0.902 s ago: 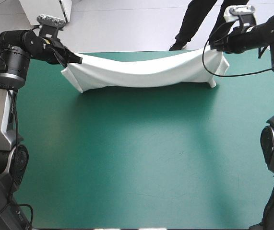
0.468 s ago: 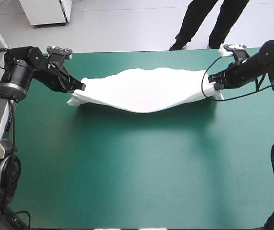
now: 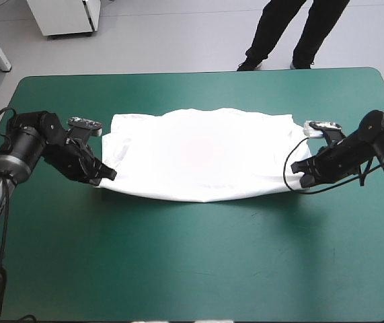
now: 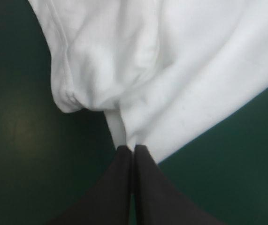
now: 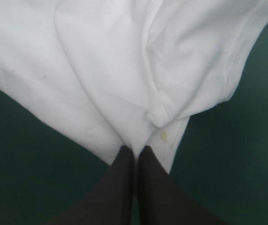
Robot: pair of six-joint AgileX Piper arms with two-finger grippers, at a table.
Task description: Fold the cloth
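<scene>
the left tool (image 3: 109,174) is clamping all but shut, its black fingers (image 4: 119,187) meeting in a point with a thin strip of the shirt (image 3: 198,151) pinched between the tips. just ahead of it, a sleeve (image 4: 96,65) is bunching into a soft rounded fold, and beyond that the white cloth is running off in broad creases. across the bench (image 3: 192,262), the right tool (image 3: 300,179) is doing the same: fingers (image 5: 157,187) pressed together, nipping the shirt's corner, with a stitched hem (image 5: 227,70) curving away beside them and a small yellowish spot (image 5: 164,136) showing on the cloth close to the tips. both tools are sitting low over the teal-green cover, one at each end of the shirt's near edge, and that edge is sweeping between them in a shallow curve that bows toward the near side. the rest of the shirt is lying spread across the middle of the bench, toward its far half, fairly smooth in the centre and rumpled at the left end where the sleeve is folding over on itself.
</scene>
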